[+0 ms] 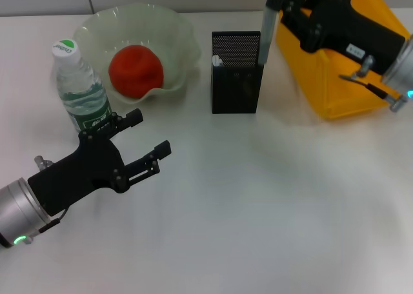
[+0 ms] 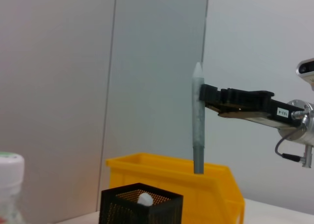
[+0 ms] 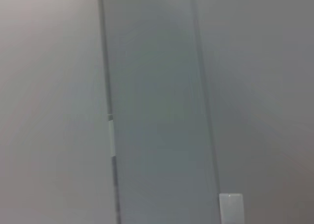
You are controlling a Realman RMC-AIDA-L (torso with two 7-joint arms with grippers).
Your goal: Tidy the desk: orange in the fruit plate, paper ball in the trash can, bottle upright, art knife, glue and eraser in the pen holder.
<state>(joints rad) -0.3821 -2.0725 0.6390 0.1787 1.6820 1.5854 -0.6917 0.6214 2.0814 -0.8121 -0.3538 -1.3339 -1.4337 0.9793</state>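
My right gripper (image 1: pixel 276 4) is shut on the art knife (image 1: pixel 267 36), a slim grey stick held upright with its lower end just over the right rim of the black mesh pen holder (image 1: pixel 236 81). The left wrist view shows the knife (image 2: pixel 198 121) vertical in the right gripper (image 2: pixel 208 97), its lower end above the holder (image 2: pixel 140 209). A white rounded tip (image 2: pixel 144 199) shows inside the holder. The orange (image 1: pixel 135 71) lies in the fruit plate (image 1: pixel 174 29). The bottle (image 1: pixel 80 91) stands upright. My left gripper (image 1: pixel 153 132) is open and empty beside the bottle. Paper ball and eraser are out of view.
The yellow trash can (image 1: pixel 335 81) stands right of the pen holder, partly behind my right arm; it also shows in the left wrist view (image 2: pixel 216 189). The white desk (image 1: pixel 271 204) stretches in front. The right wrist view shows only a grey wall.
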